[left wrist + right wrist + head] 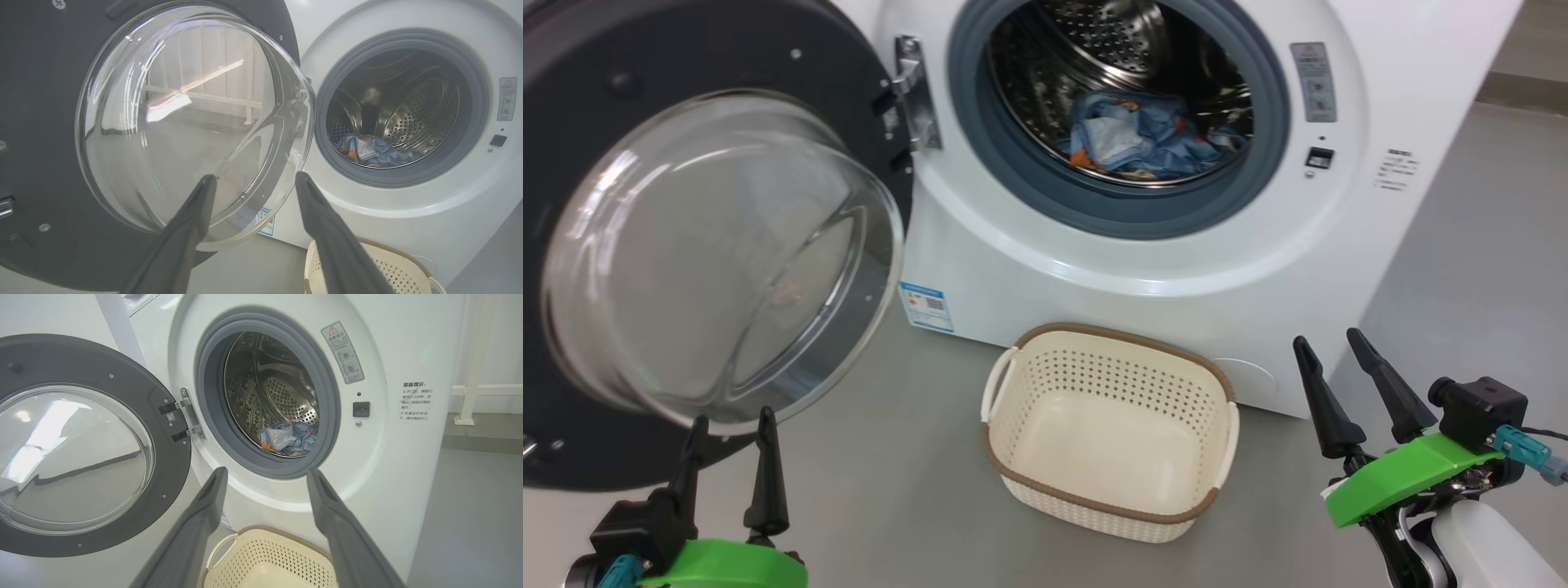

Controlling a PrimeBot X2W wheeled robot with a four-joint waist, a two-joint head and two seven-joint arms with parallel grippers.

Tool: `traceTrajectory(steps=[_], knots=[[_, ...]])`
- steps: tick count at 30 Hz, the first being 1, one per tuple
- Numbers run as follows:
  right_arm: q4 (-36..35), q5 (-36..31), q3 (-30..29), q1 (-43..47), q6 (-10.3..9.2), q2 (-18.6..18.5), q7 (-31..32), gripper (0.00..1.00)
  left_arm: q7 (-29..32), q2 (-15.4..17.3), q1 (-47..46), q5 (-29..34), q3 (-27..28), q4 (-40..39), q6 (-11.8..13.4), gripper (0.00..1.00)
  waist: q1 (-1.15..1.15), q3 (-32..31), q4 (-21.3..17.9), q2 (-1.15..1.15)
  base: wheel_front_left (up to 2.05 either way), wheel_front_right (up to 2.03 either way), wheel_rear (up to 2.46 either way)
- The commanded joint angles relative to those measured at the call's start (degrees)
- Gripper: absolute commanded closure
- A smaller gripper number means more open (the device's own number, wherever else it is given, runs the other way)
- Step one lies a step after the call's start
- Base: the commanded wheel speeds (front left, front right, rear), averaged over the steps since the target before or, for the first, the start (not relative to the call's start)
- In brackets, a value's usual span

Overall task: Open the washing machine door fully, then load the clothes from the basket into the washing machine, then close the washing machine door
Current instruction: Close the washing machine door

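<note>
Fabric, light blue with orange-brown bear prints [1143, 135], lies low in the drum of the big white front-loading washing machine [1094, 261]; the cream perforated plastic basket [1094, 371] before it stands empty. Your left gripper [732, 418] and right gripper [1326, 338] are both spread, holding nothing. Push the round glossy black door [572, 90] on its glass bulge and you may skid off it.
</note>
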Motion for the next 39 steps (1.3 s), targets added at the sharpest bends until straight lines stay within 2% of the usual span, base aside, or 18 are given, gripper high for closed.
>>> traceTrajectory(steps=[1,18,39], knots=[[-1.2,0.2,1.1,-0.1,0.32,-0.4,-0.5,0.0,0.0,1.7,-0.5,-0.3,1.7,-1.4,0.3,0.0,0.0,-0.4,1.3,0.0,0.0,0.0,0.0],[-1.1,0.2,1.2,-0.3,0.32,0.2,-0.5,0.0,0.1,1.9,0.0,-1.3,1.3,-2.0,0.9,0.0,0.0,-0.1,5.8,0.0,0.0,0.0,0.0],[-0.7,0.4,1.6,-0.1,0.32,0.5,-0.5,0.0,0.4,2.7,0.6,-2.1,1.0,-2.6,1.9,0.0,0.0,-1.4,6.2,0.0,0.0,0.0,0.0]])
